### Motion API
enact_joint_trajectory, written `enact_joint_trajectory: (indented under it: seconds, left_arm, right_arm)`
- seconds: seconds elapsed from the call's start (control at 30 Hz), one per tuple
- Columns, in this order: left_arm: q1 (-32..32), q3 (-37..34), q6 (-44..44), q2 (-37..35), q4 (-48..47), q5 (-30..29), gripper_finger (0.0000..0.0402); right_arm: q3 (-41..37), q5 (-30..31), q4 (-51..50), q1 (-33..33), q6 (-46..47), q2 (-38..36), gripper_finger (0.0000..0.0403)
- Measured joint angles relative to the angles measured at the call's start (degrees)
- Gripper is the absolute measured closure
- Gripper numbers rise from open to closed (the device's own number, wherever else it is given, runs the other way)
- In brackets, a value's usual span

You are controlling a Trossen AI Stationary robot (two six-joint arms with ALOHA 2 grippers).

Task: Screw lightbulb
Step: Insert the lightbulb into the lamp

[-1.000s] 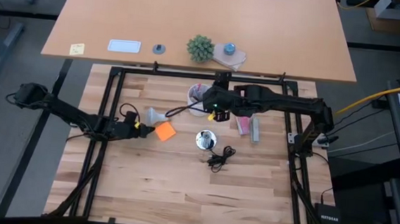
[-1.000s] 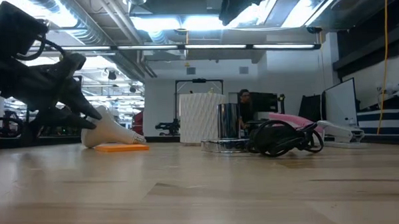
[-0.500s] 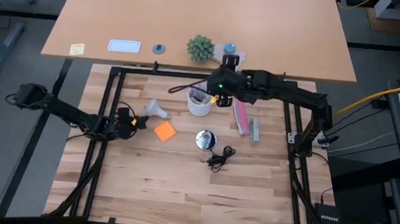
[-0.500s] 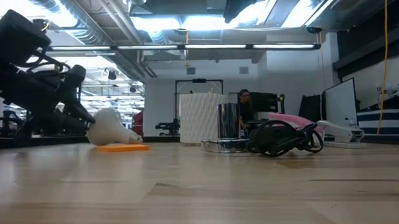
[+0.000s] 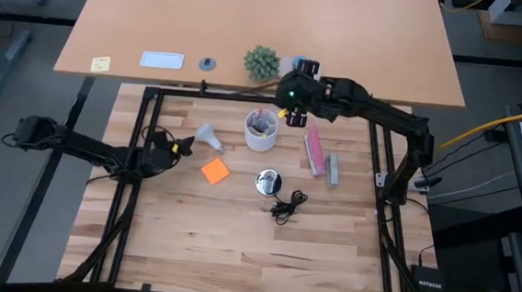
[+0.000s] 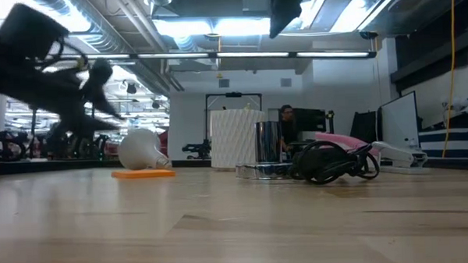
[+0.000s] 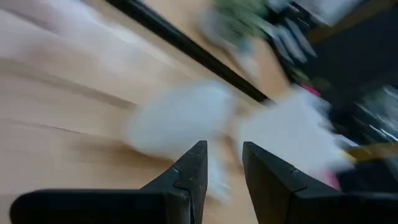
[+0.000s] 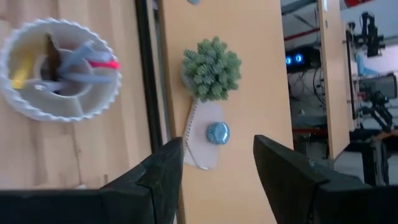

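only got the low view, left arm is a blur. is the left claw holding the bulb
Observer: No. The left wrist view shows the left claw open with nothing between its fingers. The bulb lies on the table just ahead of it.
Operator: which way is the bulb lying
Observer: From above, its narrow base points away from the left claw, toward the middle of the table.
Operator: and the right claw
Observer: The right claw is open, over the table's far edge beside the plant, beyond the cup.
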Motion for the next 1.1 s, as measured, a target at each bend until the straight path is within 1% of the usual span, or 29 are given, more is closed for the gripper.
enact_joint_trajectory:
  seconds: [0.03, 0.1, 0.2, 0.3, 0.43, 0.67, 0.83, 0.97, 1.1]
  left_arm:
    - [-0.54, 0.0, 1.9, 0.0, 2.74, 1.67, 0.0309]
    - [-1.8, 0.11, 3.4, 0.0, 6.5, 2.94, 0.0309]
    - [-3.29, 1.28, 3.22, 0.23, 6.7, 3.01, 0.0309]
    - [-4.73, 3.63, 2.13, 2.76, 6.61, 3.03, 0.0309]
    - [-5.75, 9.21, 0.81, 10.77, 6.72, 3.03, 0.0309]
    - [-4.22, 19.88, -2.69, 29.62, 6.66, 2.23, 0.0309]
    - [-2.09, 25.22, -9.03, 39.66, 6.7, 1.97, 0.0309]
    - [0.12, 27.64, -12.61, 44.02, 6.63, 1.76, 0.0309]
    - [1.79, 27.96, -8.51, 44.34, 6.83, 1.74, 0.0309]
  right_arm:
    - [0.0, -0.02, 0.0, -0.78, 0.0, 0.0, 0.0203]
    - [-0.02, -0.02, 0.0, -2.37, -0.02, 0.0, 0.0203]
    - [-0.02, -0.02, 0.0, -4.7, -0.02, 0.0, 0.0203]
    - [-0.02, -0.04, -0.1, -6.95, -0.02, 0.0, 0.0203]
    - [-0.02, -0.33, -0.53, -9.89, -0.02, 0.0, 0.0203]
    - [-0.04, -4.17, -1.73, -13.6, 0.04, 0.0, 0.0203]
    - [-0.04, -6.13, -3.86, -15.36, 0.03, 0.0, 0.0203]
    - [-0.04, -7.79, -3.85, -17.8, -2.84, 0.0, 0.0203]
    - [-0.04, -11.56, -3.7, -20.93, -4.13, 0.0, 0.0203]
